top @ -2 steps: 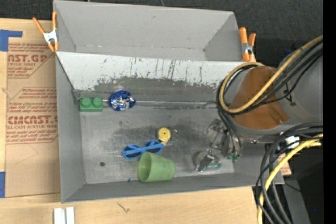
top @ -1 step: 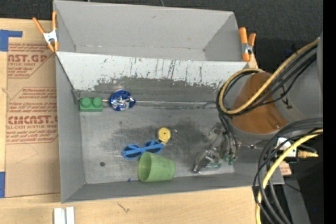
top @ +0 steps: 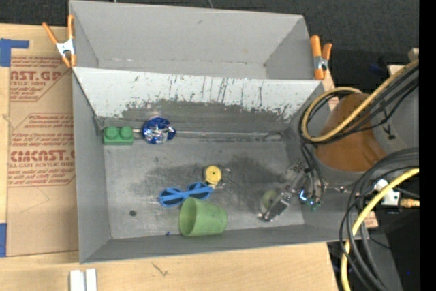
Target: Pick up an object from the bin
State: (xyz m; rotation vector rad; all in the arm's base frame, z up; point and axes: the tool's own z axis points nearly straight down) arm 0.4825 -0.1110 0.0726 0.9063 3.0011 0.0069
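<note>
My gripper [top: 275, 205] is low over the bin floor at the front right, reaching in from the right. At its tip sits a small olive-grey lump [top: 270, 199]; I cannot tell whether it is a loose thing or part of the gripper. The nearest clear thing is a light green cup [top: 201, 218] lying on its side near the front wall, well left of the gripper. Just behind the cup lie a blue, twisted plastic piece [top: 178, 195] and a small yellow round thing [top: 212, 176].
A green toy brick [top: 118, 135] and a blue-and-white ball [top: 157, 130] rest against the back wall at the left. The arm, with an orange cover and looping cables, hangs over the bin's right wall. Bare floor lies between the cup and the gripper.
</note>
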